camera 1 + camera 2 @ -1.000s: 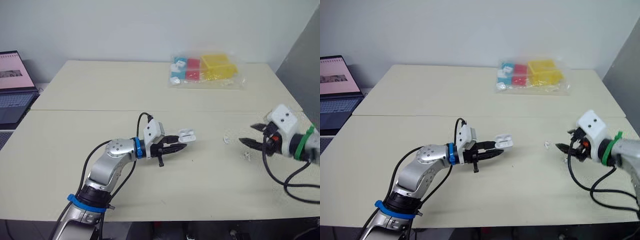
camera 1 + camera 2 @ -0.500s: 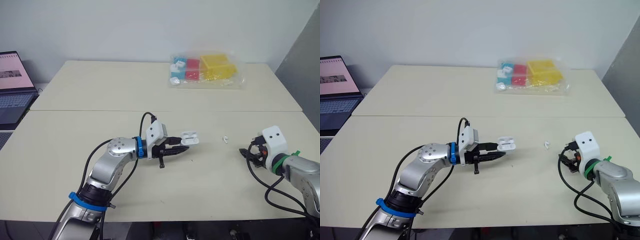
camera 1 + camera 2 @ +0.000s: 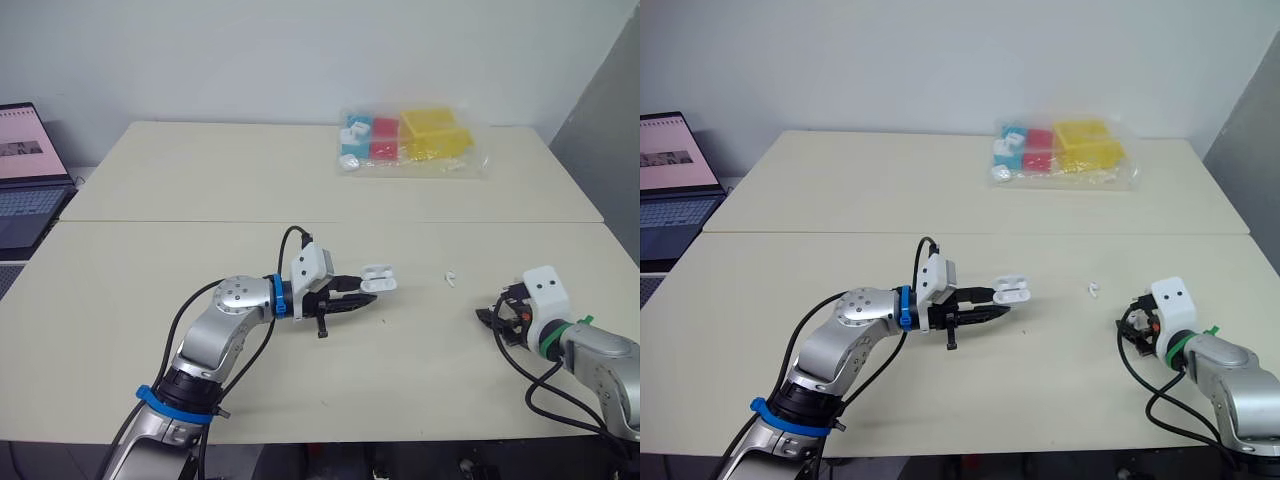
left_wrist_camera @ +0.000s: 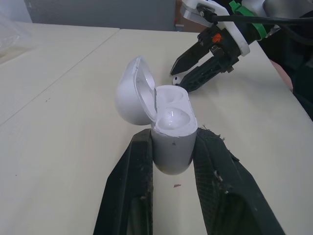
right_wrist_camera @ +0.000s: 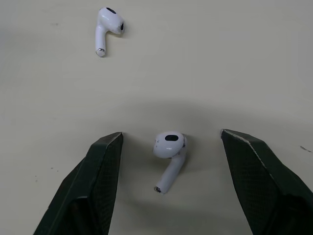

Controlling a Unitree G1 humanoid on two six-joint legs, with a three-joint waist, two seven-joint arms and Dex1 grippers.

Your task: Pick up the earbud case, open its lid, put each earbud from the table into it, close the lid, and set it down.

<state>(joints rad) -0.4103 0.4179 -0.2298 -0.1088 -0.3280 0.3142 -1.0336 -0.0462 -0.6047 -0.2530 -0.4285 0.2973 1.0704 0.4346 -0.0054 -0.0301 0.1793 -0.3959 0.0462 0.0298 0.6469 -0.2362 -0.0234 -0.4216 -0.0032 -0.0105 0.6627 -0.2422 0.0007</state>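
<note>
Left hand [image 4: 172,139] is clamped on the open-lidded earbud case [image 4: 168,122]. Right hand [image 5: 171,136], spread apart, straddles the near earbud [image 5: 168,146] on the surface [image 5: 234,58]; the second earbud [image 5: 108,22] lies beyond.

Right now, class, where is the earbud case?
In the left eye view, the earbud case sits clamped in the left pincer near the middle of the table, lid open, with a loose earbud lying to its right.

2 beige tables [image 3: 150,190] are standing edge to edge; a pale wall [image 3: 250,60] is rising well beyond the fingers [image 3: 345,303] of the left gripper [image 3: 368,290].
</note>
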